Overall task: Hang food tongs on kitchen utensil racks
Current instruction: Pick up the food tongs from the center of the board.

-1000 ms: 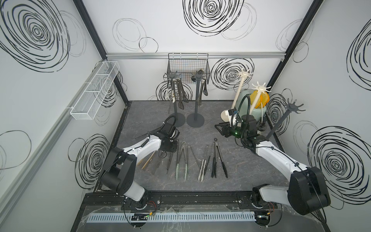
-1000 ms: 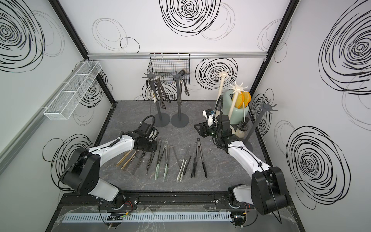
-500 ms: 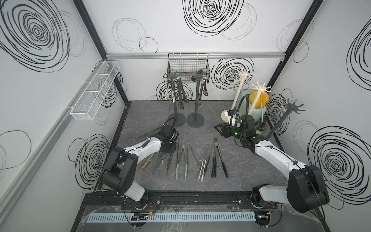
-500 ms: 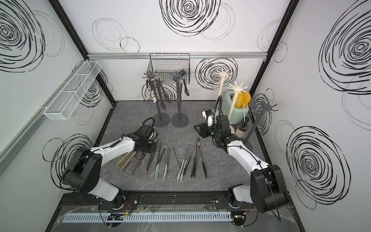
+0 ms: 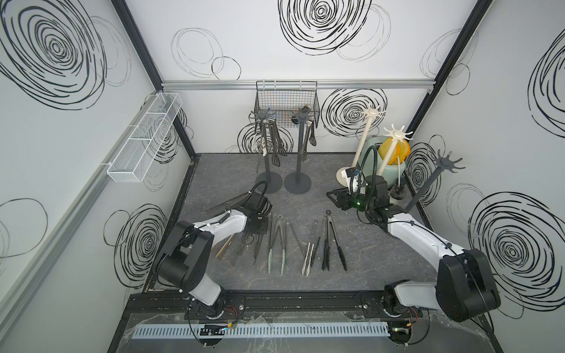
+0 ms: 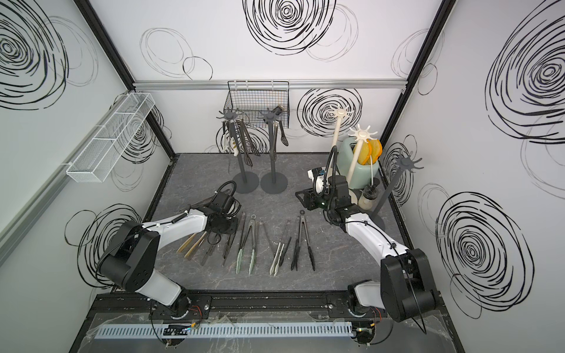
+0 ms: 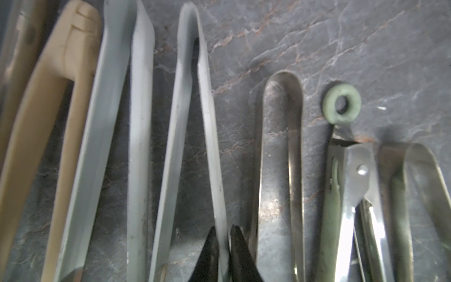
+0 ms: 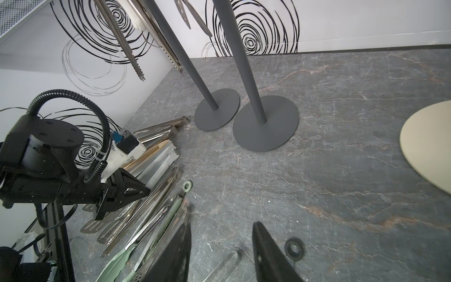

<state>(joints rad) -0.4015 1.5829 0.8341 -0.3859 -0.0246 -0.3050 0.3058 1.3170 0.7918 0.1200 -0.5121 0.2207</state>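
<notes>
Grey tongs (image 7: pixel 172 146) tight between left end effector (image 7: pixel 224 254) tips (image 7: pixel 211 254), only in wrist view; right end effector (image 8: pixel 222 227) spread.

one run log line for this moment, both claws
left claw: shut on one arm of grey tongs | right claw: open, empty, above table | stage: grasping, tongs not yet hung

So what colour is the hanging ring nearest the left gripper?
Pale green ring; clearest in the left wrist view.

A robot lab booth: white panels (image 5: pixel 260 45) scrawled with black spirals (image 5: pixel 321 18), aluminium rail (image 5: pixel 208 84).
</notes>
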